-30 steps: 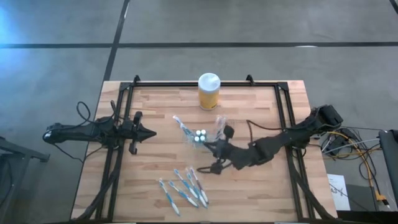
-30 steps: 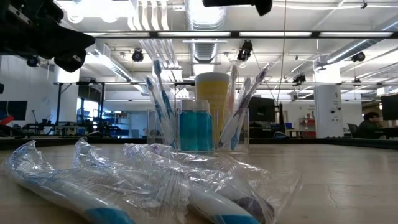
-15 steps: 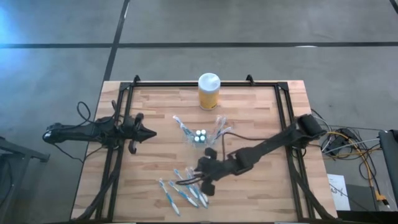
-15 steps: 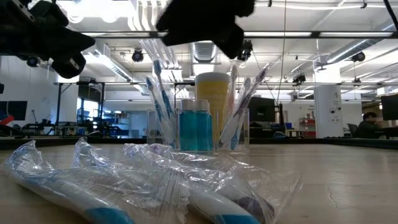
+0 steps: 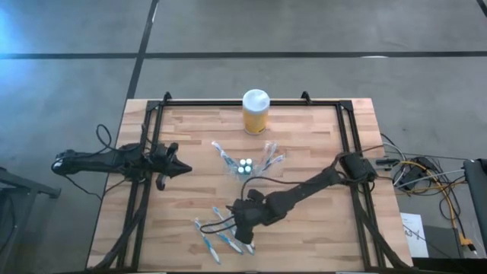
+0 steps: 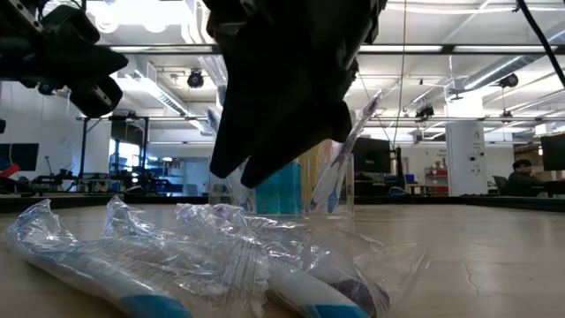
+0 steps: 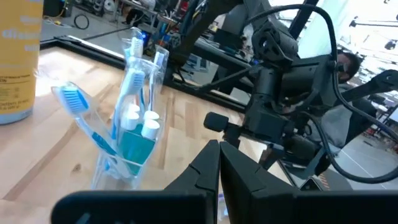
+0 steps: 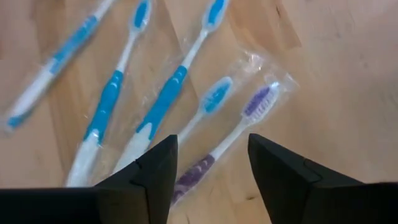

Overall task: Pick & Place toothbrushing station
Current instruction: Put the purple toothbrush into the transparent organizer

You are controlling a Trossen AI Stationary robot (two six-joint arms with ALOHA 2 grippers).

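The clear holder (image 5: 244,167) stands mid-table with blue-and-white toothbrushes and white-capped tubes upright in it; the left wrist view shows it too (image 7: 132,140). Several wrapped toothbrushes (image 5: 211,240) lie flat on the wood near the front edge. My right gripper (image 5: 234,227) hangs open just over them. In its wrist view (image 8: 211,180) a purple wrapped toothbrush (image 8: 249,115) lies between and ahead of the fingers, blue ones (image 8: 165,93) beside it. My left gripper (image 5: 183,169) waits shut at the left, pointing at the holder.
A yellow jar with a white lid (image 5: 256,111) stands at the far edge behind the holder. Black frame rails (image 5: 144,190) run along the table's left and right sides. Bare wood lies right of the loose toothbrushes. In the low view, crinkled wrappers (image 6: 221,261) fill the foreground.
My right gripper has left the spot beside the holder and swung toward the table's near edge and somewhat left, coming down over the loose wrapped toothbrushes. Its fingers have opened on the way. The holder and the toothbrushes have stayed where they were.
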